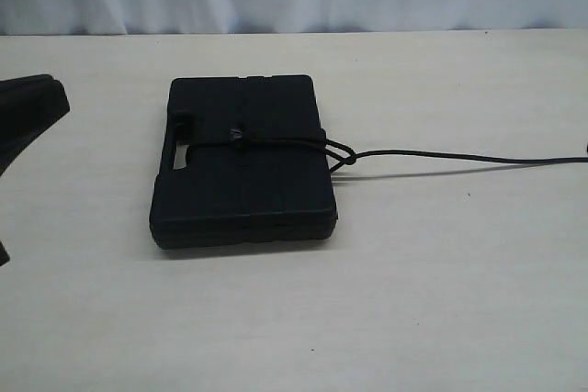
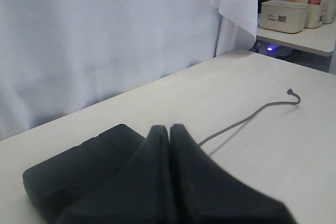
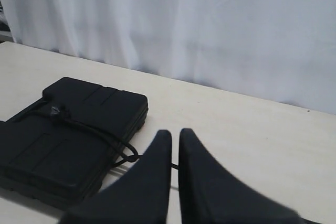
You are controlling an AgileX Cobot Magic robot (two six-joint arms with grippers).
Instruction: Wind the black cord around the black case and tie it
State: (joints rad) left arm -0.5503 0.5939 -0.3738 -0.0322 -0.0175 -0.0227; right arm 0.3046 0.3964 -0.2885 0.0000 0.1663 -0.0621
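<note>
Exterior view, table (image 1: 413,319): one, bearing everything.
Black case (image 1: 243,190): one, lying flat mid-table.
Grippers: two; left gripper (image 2: 169,127) clenched and empty, right gripper (image 3: 175,132) nearly closed and empty, both clear of the case.
Black cord (image 1: 441,155): one, banding the case and knotted on top; its tail lies loose to the right.
Progress: wrap and tie look done; nothing apparent is left.

Left gripper (image 2: 169,128): fingers pressed together, tips touching, held high at the desk's left edge, where the exterior view shows a dark part of it. Right gripper (image 3: 175,134): fingers almost together, a thin slit between them, toward the right edge.
</note>
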